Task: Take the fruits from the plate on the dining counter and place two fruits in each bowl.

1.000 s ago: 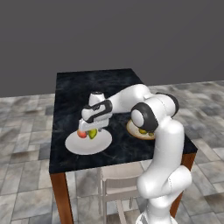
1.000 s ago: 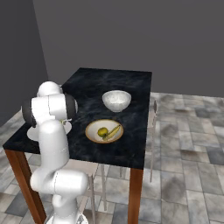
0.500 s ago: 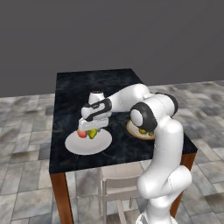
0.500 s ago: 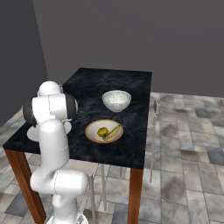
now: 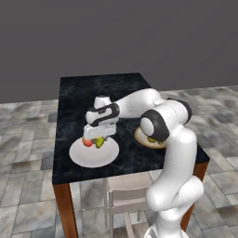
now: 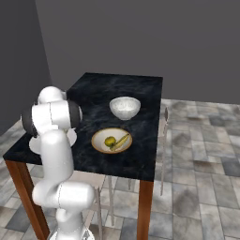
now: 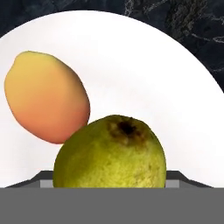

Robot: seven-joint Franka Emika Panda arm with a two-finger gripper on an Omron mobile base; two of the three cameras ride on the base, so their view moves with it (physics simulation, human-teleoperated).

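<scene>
Yellow-green pear [image 7: 110,151] with a dark stem scar is sitting on the flat round white plate [image 7: 144,65], directly under the hand camera; in the left base view the pear [image 5: 99,142] is showing just below the gripper [image 5: 98,138]. Red-orange round fruit [image 7: 46,103] is lying on the same plate, close to the pear's side; in the left base view it [image 5: 87,142] is sitting beside the pear, toward the counter's left edge. The plate [image 5: 93,154] is resting near the front left corner of the black, white-veined marble dining counter [image 5: 79,93] with reddish-brown wooden legs.

The white arm is reaching from the lower right of the left base view, elbow bent above the counter's right edge, forearm crossing leftward, hand pointing down over the plate. The gripper is sitting right at the pear; cannot tell from these pictures whether the fingers are spread or pinching it.

Shallow bowl with tan wooden rim [image 6: 96,138] is standing near the front right part of the counter, holding a curved yellow banana [image 6: 121,140] and a round olive-yellow fruit [image 6: 109,141], close together. Deep plain white bowl [image 6: 124,108] is standing behind it, apart, toward the counter's middle. A pale chair [image 5: 126,191] is tucked under the front edge.
</scene>
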